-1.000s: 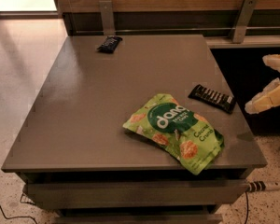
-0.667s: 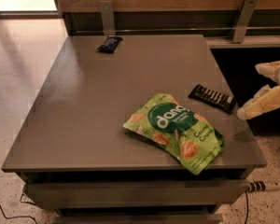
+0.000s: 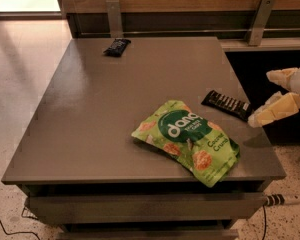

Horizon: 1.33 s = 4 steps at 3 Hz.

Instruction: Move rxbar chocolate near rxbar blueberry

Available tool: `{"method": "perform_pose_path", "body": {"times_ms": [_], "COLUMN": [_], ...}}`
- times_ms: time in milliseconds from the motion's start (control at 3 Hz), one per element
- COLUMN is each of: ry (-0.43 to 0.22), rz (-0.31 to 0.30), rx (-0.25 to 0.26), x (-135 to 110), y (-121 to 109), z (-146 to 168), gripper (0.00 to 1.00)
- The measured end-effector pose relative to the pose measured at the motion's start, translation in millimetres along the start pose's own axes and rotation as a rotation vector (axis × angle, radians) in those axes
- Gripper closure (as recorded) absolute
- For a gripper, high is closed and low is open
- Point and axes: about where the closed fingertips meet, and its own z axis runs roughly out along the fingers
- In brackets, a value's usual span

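The rxbar chocolate (image 3: 226,104), a slim black wrapper with white lettering, lies near the table's right edge. The rxbar blueberry (image 3: 116,46), a small dark navy wrapper, lies at the table's far left corner area. My gripper (image 3: 269,98) comes in from the right edge of the view, its pale fingers (image 3: 276,110) spread open, just right of the chocolate bar's near end and not holding it.
A green snack bag (image 3: 190,140) lies at the front right of the grey table (image 3: 90,114), just in front of the chocolate bar. A wooden wall with two metal brackets (image 3: 113,17) stands behind. A drawer front and cables show below.
My gripper has moved left and a little down, closer to the chocolate bar's end. The bars and the bag have not moved.
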Motion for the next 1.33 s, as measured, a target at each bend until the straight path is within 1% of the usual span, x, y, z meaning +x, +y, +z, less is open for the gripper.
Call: {"method": "perform_pose_path", "body": {"times_ms": [333, 667, 1000, 1333], "ry": [-0.054, -0.091, -0.09, -0.058], "rz": [0.027, 0.038, 0.023, 0.011], "rx": [-0.038, -0.052, -0.058, -0.063], "x": [1, 1, -3, -4], "y": [-4, -7, -6, -3], "z": [21, 38, 54, 73], "gripper": [0.0, 0.0, 0.0, 0.0]}}
